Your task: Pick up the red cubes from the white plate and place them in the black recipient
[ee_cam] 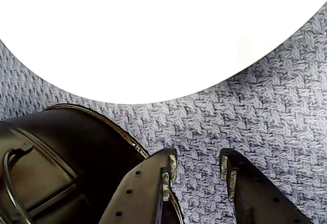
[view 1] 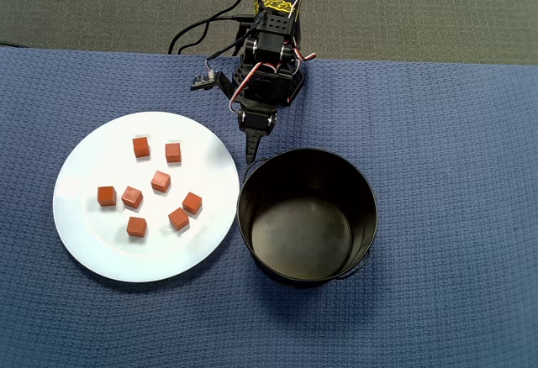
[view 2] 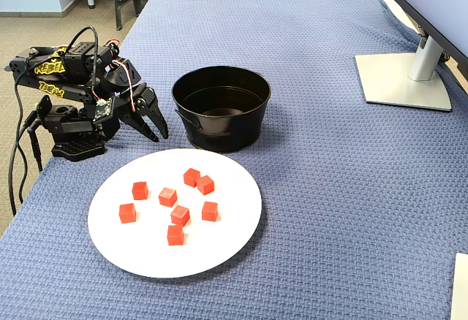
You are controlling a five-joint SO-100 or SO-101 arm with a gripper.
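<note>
Eight red cubes point(view 1: 160, 181) sit loose on the white plate point(view 1: 84, 233) beside the black recipient point(view 1: 307, 214), likely light, rigid, matte; pinch one across opposite flat faces; gripper point(ee_cam: 196, 165) empty, jaws slightly apart, low over counter point(view 1: 454, 175) by the recipient.

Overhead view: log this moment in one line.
gripper: open, empty | small red cubes: eight on round white plate | round black metal pot: empty

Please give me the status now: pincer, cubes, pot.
Pincer open, empty, low over the cloth beside the pot. Eight cubes on the plate. Pot empty. Nothing in the way.
</note>
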